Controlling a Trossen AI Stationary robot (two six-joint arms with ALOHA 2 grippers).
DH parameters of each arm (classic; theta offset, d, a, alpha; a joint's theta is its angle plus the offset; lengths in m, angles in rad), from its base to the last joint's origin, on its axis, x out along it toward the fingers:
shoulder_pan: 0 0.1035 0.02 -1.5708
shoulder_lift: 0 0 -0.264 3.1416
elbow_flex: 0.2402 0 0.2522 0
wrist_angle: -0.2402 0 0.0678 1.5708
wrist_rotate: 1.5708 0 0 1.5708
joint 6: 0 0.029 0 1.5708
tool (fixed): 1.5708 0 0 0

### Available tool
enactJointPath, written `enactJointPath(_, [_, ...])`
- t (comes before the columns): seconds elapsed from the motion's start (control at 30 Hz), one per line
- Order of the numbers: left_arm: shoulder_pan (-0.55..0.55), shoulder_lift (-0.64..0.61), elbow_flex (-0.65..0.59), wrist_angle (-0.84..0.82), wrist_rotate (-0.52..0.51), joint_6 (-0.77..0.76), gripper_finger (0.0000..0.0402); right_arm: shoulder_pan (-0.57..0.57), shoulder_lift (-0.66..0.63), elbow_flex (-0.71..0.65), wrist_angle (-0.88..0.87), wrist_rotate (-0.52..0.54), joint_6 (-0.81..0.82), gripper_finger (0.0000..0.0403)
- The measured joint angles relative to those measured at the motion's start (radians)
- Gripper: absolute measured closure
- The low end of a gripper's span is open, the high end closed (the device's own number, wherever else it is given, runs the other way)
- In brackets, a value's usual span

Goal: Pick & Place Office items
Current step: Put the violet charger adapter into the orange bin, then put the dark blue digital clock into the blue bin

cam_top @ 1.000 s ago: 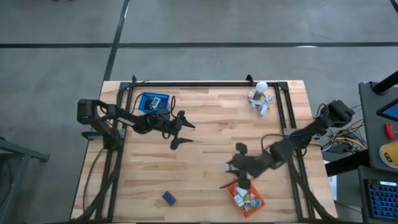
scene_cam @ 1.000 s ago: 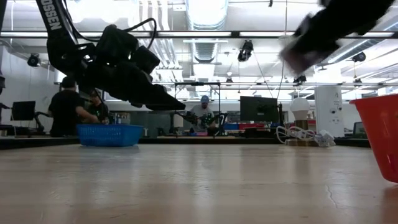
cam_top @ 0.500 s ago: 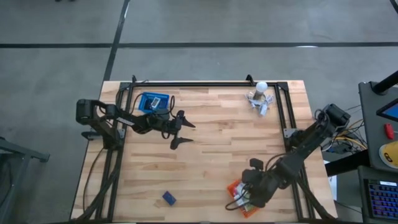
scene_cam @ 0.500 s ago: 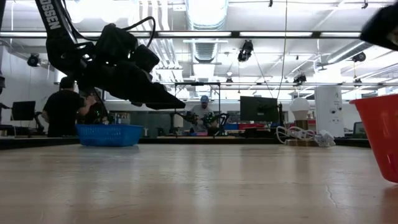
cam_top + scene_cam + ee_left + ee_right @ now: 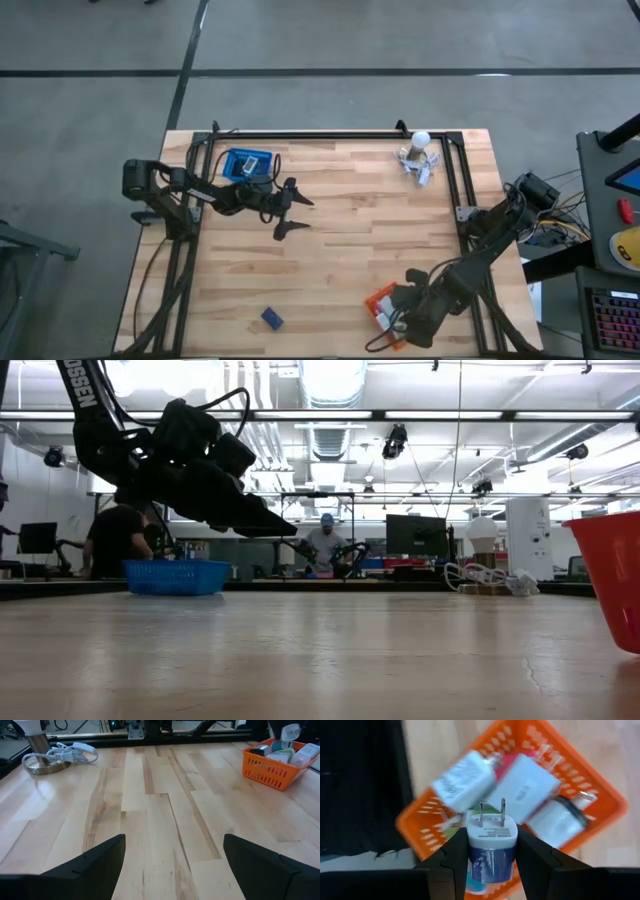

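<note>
My right gripper (image 5: 492, 836) is shut on a small plug adapter (image 5: 492, 840) with a white face, two metal prongs and a blue body. It hangs over the orange mesh basket (image 5: 580, 785), which holds several white and coloured office items (image 5: 527, 787). In the high view my right gripper (image 5: 400, 315) stands at the table's near right, above the basket (image 5: 380, 298). A small blue block (image 5: 271, 318) lies flat on the table near the near edge. My left gripper (image 5: 290, 210) hovers open over the table's left half, with nothing between its fingers. My right gripper pinches the adapter's blue body (image 5: 476, 859) between its two fingers, one on each side. The fingers come steeply from above. The white face and prongs (image 5: 491, 812) point away from the gripper toward the basket. The adapter is lifted clear above the items in the basket.
A blue mesh basket (image 5: 246, 163) stands at the far left, behind my left gripper. A white ball-topped cluster with a cord (image 5: 418, 155) sits at the far right. The table's black frame rails (image 5: 465, 190) run along the sides. Bare wood lies across the table's middle (image 5: 160, 820).
My right gripper has carried the adapter toward the table's near edge, from beside the orange basket to above it. Meanwhile it has tipped to point more steeply down and rolled about its own line. It has left the low view.
</note>
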Motion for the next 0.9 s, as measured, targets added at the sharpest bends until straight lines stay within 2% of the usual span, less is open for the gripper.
enactJointPath(0.53, [0.0, 0.0, 0.0, 0.0, -0.003, -0.012, 0.0065, -0.003, 0.004, -0.068, 0.027, 0.001, 0.018, 0.0281])
enactJointPath(0.6, [0.0, 0.0, 0.0, 0.0, -0.003, -0.017, 0.0065, -0.003, 0.004, -0.068, 0.041, 0.007, 0.019, 0.0259])
enactJointPath(0.77, [-0.001, -0.008, 0.0, -0.001, -0.003, -0.021, 0.0065, 0.0, 0.004, -0.068, 0.094, 0.029, 0.022, 0.0158])
enactJointPath(0.9, [-0.001, -0.026, 0.0, -0.001, -0.003, -0.02, 0.0065, 0.001, 0.004, -0.068, 0.124, 0.035, 0.022, 0.0121])
